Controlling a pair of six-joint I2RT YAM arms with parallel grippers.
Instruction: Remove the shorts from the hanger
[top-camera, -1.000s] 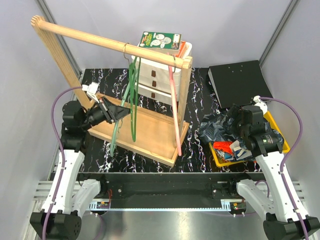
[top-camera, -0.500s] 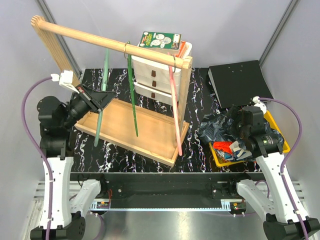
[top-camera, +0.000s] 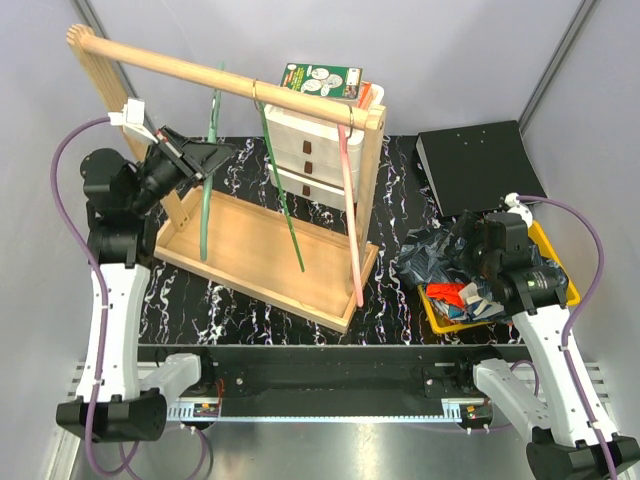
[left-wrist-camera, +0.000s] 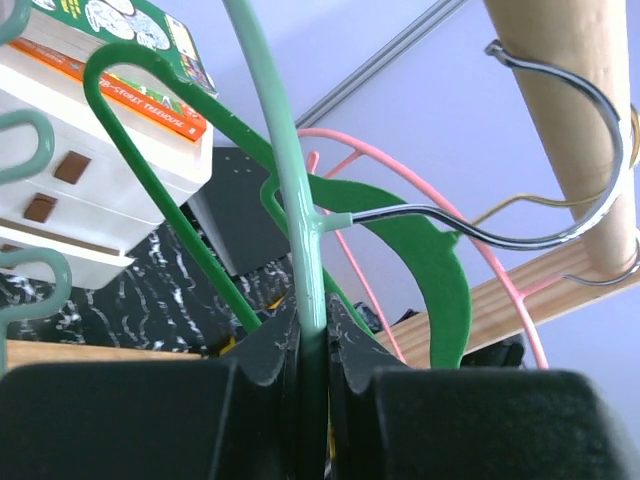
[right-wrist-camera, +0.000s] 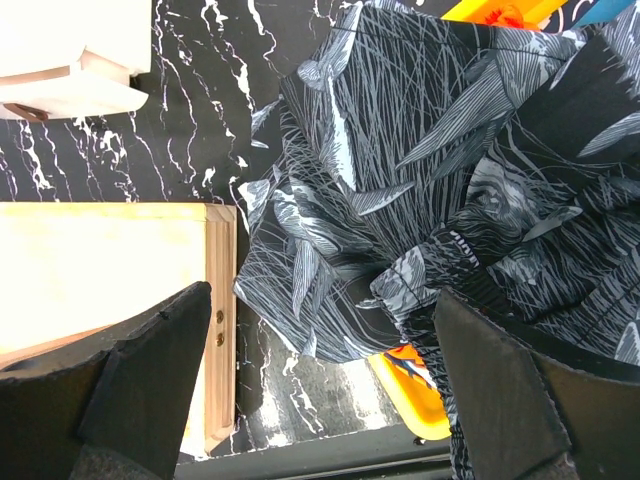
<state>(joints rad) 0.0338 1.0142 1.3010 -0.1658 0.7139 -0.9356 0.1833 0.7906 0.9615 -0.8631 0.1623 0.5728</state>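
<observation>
From above, the left claw is raised beside the tall wooden rack's round rail, pinching a pale mint-green plastic hanger that dangles bare below it. Further along the rail, beyond its fingertips, hang a dark green hanger and a pink hanger, both bare too. Well apart from all that, the right claw hovers low over the crumpled dark navy-grey leaf-patterned shorts, heaped at the edge of a yellow plastic tray. In front of that claw, in the tray, lie the plain bright orange shorts and the blue, orange and white patterned shorts.

From the left wrist, the jaws are pressed together on the mint hanger's neck. Just above the fingertips its chrome wire hook comes out and curves beside the rail, up and off to one side.

From the right wrist, the fingers are spread wide and hold nothing. The dark shorts lie straight ahead between them, spilling partly onto the black marbled tabletop. The corner of the rack's pale wooden base sits off by one finger.

No cloth shows on any hanger, so the removing looks done to me. What seems left is for the left claw to hook the bare hanger over the rail and let it go, and perhaps to tidy the dark pair fully into the tray.
</observation>
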